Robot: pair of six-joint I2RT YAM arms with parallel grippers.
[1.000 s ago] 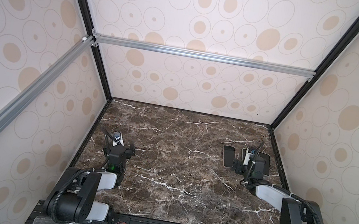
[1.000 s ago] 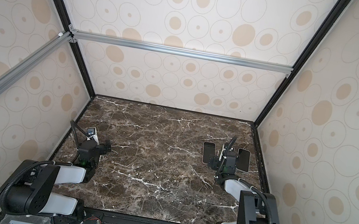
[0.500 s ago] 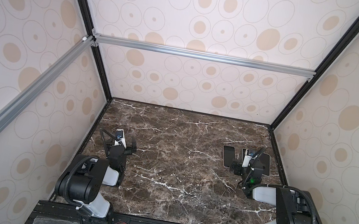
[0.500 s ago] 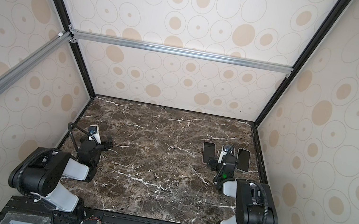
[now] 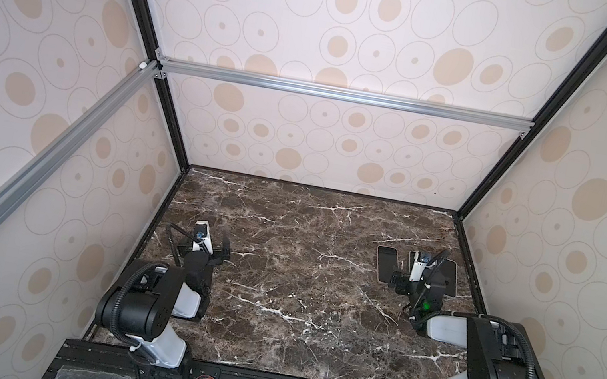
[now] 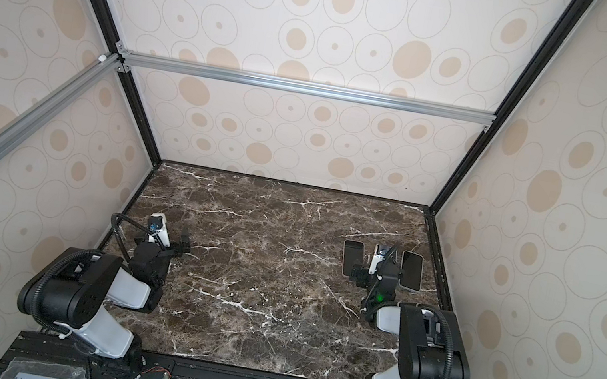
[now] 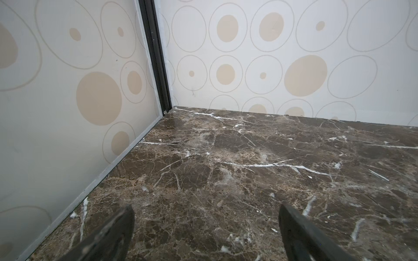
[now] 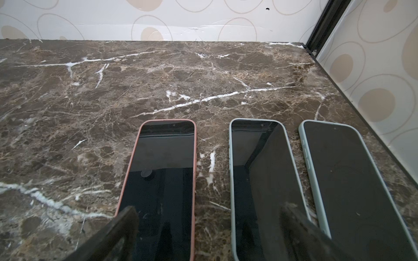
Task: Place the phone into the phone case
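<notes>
right jaws hovering wide open, empty, above pink-edged phone (image 8: 162, 171) and mint phone (image 8: 260, 171) lying flat beside mint case (image 8: 352, 180) on desk (image 8: 90, 90), likely lined up for pickup; left jaws gaping, empty too

Marble table (image 8: 158, 79) bears pink-rimmed phone (image 8: 162, 171), green-rimmed phone (image 8: 260, 169) and green phone case (image 8: 352, 180).

Left slab (image 5: 386, 262), middle slab (image 8: 260, 180) and right slab (image 5: 451, 275) lie side by side on my table (image 5: 298, 282), near the right wall (image 5: 578, 247).

Brown white-veined marble table (image 8: 158, 74), pink-rimmed phone (image 8: 162, 169), mint-rimmed phone (image 8: 260, 169), mint case (image 8: 352, 180)
</notes>
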